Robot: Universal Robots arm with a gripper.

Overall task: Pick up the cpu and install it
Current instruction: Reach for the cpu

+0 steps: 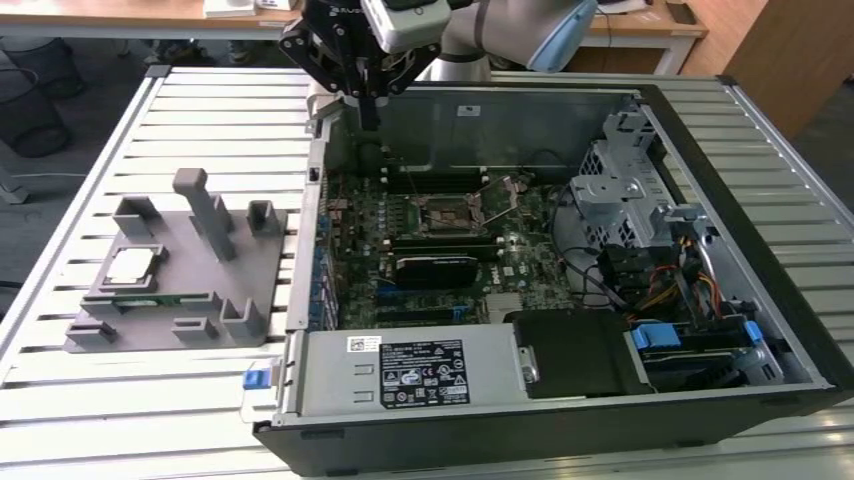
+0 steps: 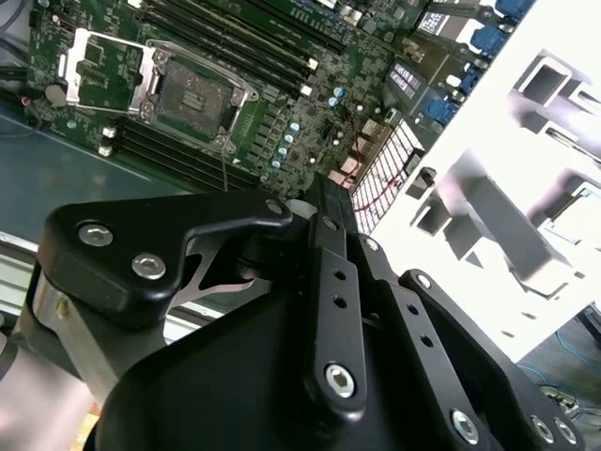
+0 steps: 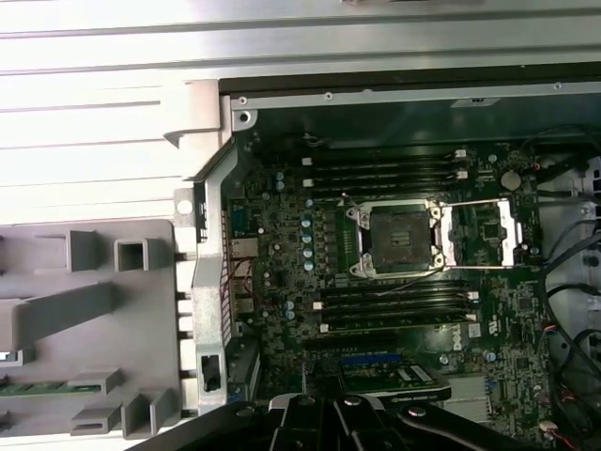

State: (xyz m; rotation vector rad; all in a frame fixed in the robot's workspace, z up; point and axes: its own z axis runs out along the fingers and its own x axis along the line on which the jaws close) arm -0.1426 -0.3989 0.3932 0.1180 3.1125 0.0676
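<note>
A slatted metal bench (image 1: 200, 110) carries an open computer case (image 1: 561, 435) and, at the exterior view's left of the case, a grey fixture (image 1: 147, 332). The case holds a motherboard whose socket (image 1: 447, 212) stands with its frame lifted open. The fixture holds the cpu (image 1: 132, 265) lying flat in a recess, with a green memory stick (image 1: 150, 299) in a slot just beside it. The gripper (image 1: 367, 112) hangs above the motherboard's side nearest the fixture, jaws pressed together and holding nothing. The cpu lies well apart from the jaws, outside the case.
</note>
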